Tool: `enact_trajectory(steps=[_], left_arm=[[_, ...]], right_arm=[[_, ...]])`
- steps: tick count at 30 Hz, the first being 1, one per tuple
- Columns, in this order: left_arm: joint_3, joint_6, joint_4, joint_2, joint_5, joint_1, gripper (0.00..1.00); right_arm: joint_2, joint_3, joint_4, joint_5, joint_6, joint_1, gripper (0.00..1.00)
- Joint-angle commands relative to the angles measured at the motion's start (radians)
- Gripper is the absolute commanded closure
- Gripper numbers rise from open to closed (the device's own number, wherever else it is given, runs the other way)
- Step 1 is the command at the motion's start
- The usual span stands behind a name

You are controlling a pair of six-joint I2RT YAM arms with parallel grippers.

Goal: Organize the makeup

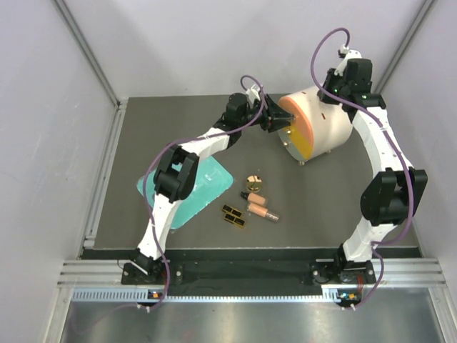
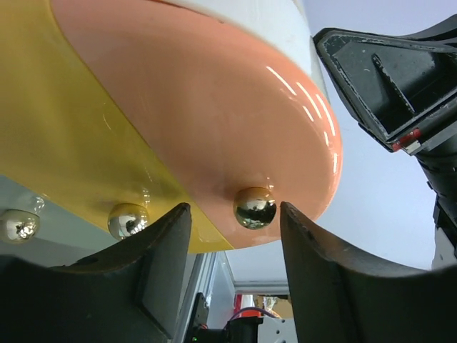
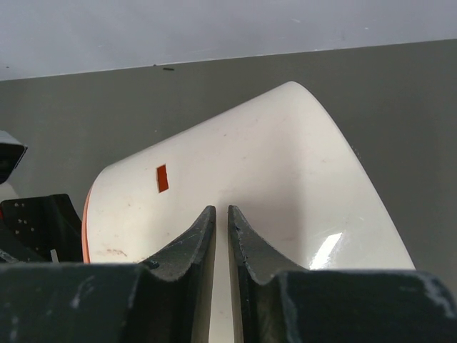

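We centre the left gripper (image 2: 235,214), jaws wide, on the knob (image 2: 255,207) before pinching; the right gripper (image 3: 221,214), nearly closed, braces the drum (image 3: 285,164).

We see the drum (image 1: 325,128) at the back right of the table (image 1: 178,121), the tray (image 1: 213,182) on the left, and the makeup (image 1: 258,209) lying between them, nearer the front.

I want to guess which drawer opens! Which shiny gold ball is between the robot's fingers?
The gold knob on the orange-pink front, between the left gripper fingers. The other two knobs sit further left, by the yellow part.
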Motion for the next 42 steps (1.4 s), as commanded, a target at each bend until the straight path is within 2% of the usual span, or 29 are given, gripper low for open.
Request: enact_trajectory(steps=[1, 7, 11, 17, 20, 23, 29, 31, 33, 38, 42], left_arm=[[0.034, 0.001, 0.067, -0.006, 0.011, 0.003, 0.46], [0.059, -0.016, 0.086, 0.013, 0.003, 0.001, 0.46], [0.094, -0.008, 0.069, 0.024, -0.003, 0.000, 0.52], [0.115, -0.008, 0.061, 0.035, 0.009, -0.008, 0.73], [0.114, -0.014, 0.064, 0.037, 0.015, -0.009, 0.91], [0.108, -0.013, 0.064, 0.032, 0.021, -0.008, 1.00], [0.094, -0.006, 0.063, 0.024, 0.030, -0.008, 1.00], [0.083, 0.001, 0.051, 0.018, 0.030, -0.009, 0.62], [0.071, 0.004, 0.047, 0.014, 0.032, -0.011, 0.41], [0.033, 0.013, 0.054, -0.016, 0.035, -0.012, 0.41], [0.031, 0.018, 0.057, -0.016, 0.032, -0.018, 0.46]], right_arm=[[-0.027, -0.025, -0.042, -0.002, -0.019, 0.013, 0.86], [-0.026, -0.036, -0.045, -0.005, -0.021, 0.013, 0.86], [-0.024, -0.042, -0.055, -0.001, -0.029, 0.013, 0.86], [-0.021, -0.045, -0.064, 0.002, -0.033, 0.013, 0.86], [-0.015, -0.046, -0.070, 0.002, -0.032, 0.012, 0.86], [-0.014, -0.049, -0.072, 0.004, -0.035, 0.013, 0.86], [-0.007, -0.051, -0.075, 0.004, -0.035, 0.013, 0.86], [-0.009, -0.051, -0.075, 0.004, -0.035, 0.013, 0.86], [-0.007, -0.052, -0.075, 0.005, -0.036, 0.013, 0.86], [-0.007, -0.055, -0.075, 0.007, -0.036, 0.013, 0.86], [-0.007, -0.060, -0.076, 0.007, -0.036, 0.013, 0.86]])
